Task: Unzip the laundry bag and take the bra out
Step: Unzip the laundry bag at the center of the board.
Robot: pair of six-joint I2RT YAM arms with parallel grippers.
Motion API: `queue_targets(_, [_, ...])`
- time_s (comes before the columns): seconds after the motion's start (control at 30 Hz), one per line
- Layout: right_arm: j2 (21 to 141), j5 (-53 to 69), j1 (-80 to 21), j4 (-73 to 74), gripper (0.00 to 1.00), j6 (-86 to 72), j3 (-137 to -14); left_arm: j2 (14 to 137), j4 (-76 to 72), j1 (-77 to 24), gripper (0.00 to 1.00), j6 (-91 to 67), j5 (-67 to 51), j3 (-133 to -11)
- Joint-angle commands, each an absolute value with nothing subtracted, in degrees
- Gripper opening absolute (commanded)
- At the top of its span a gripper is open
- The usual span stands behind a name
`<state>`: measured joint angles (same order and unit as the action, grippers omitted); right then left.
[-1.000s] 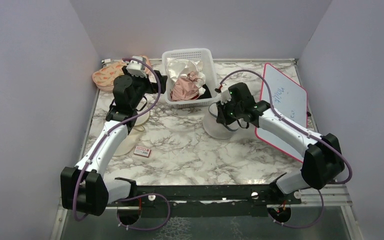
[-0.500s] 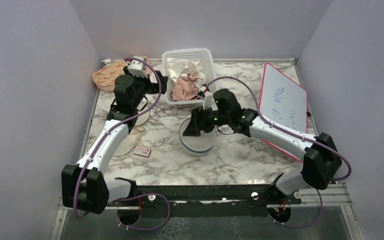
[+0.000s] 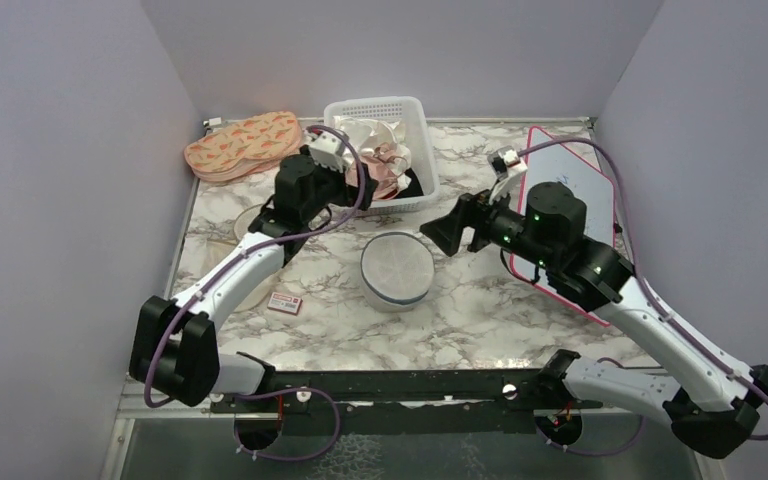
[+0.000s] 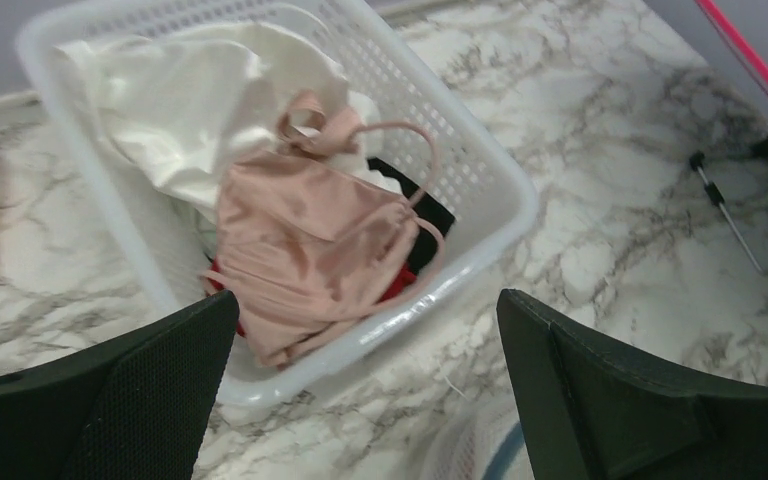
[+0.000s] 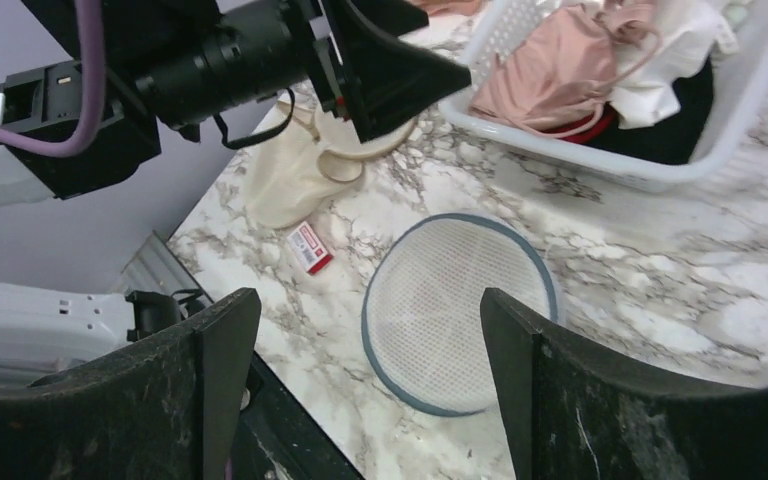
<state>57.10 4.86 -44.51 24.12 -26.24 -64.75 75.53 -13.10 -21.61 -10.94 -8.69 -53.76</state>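
The laundry bag [image 3: 397,268] is a round white mesh drum with a blue-grey rim, and it lies flat on the marble table, zipped shut. In the right wrist view the laundry bag [image 5: 455,310] lies below and beyond my right gripper [image 5: 370,390], which is open and holds nothing. From above, the right gripper [image 3: 448,232] hovers just right of the bag, clear of it. My left gripper [image 3: 358,186] hangs wide open at the basket's front edge, behind the bag. The basket with its cloth and only a sliver of the bag's rim [image 4: 490,455] show between the fingers of the left gripper [image 4: 370,400]. The bra is hidden.
A white slotted basket [image 3: 380,104] at the back holds peach-pink satin cloth [image 4: 300,240] and cream cloth [image 4: 180,100]. A whiteboard [image 3: 580,200] leans at the right. A small red-and-white box [image 3: 285,302], a cream pouch [image 3: 252,288] and patterned pads [image 3: 245,145] lie at the left.
My right gripper opened and let go of the laundry bag, which now lies flat on the table; that arm rose and drew back right. My left arm swung right to the basket's front.
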Motion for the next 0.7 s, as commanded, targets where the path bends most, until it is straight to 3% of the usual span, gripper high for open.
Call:
queue_targets(0.0, [50.9,-2.1,-44.4,29.2,0.81,-24.8,-62.3,79.3,-5.6,-29.5,0.99,-6.4,-4.4,-58.4])
queue_targets(0.17, [45.1,-3.8,-44.4,30.5,0.84,-24.1,-59.4,81.0,1.6,-42.0,0.99,-4.8,6.1,-60.5])
queue_targets(0.37, [42.6,-5.3,-44.4,32.8,0.85,-21.3,-59.1,79.4,7.9,-45.9,0.99,-18.3,2.2,-58.1])
queue_targets(0.47, [41.8,-5.8,-44.4,32.3,0.85,-20.0,-58.0,79.3,11.7,-50.7,0.99,-19.5,6.6,-58.7])
queue_targets(0.67, [40.6,-6.7,-44.4,32.4,0.85,-17.8,-56.7,82.4,20.7,-61.8,0.77,-19.6,25.8,-62.6])
